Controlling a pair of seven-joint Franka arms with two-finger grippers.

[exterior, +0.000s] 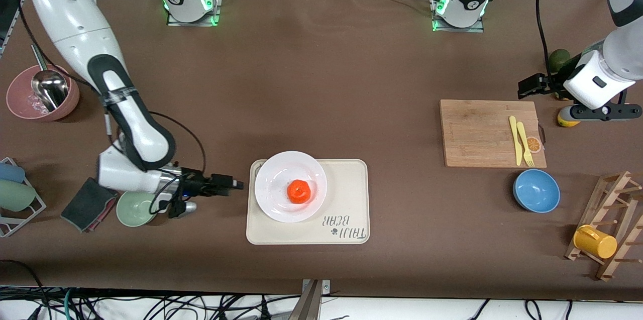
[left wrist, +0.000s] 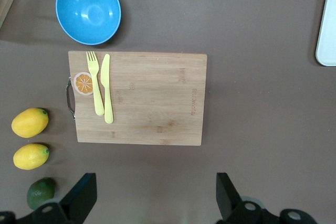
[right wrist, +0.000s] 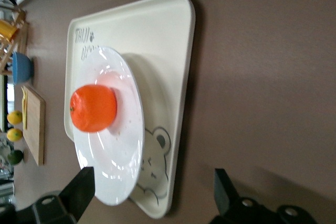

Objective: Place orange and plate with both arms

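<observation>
The orange (exterior: 299, 191) lies on the white plate (exterior: 279, 179), which rests on the cream bear tray (exterior: 346, 199). In the right wrist view the orange (right wrist: 93, 107) sits on the plate (right wrist: 122, 150) just ahead of the fingers. My right gripper (exterior: 240, 185) is open and empty, low over the table beside the tray's edge toward the right arm's end, pointing at the plate; it also shows in the right wrist view (right wrist: 152, 192). My left gripper (exterior: 525, 90) is open and empty, up over the table by the cutting board's edge (left wrist: 156, 192).
A wooden cutting board (exterior: 477, 134) carries a yellow knife and fork. A blue bowl (exterior: 536, 190), two lemons (left wrist: 30, 122), an avocado (left wrist: 41, 192) and a rack with a yellow mug (exterior: 595, 242) are nearby. A green bowl (exterior: 133, 208), a dark cloth (exterior: 85, 204) and a pink bowl (exterior: 42, 94) lie under the right arm.
</observation>
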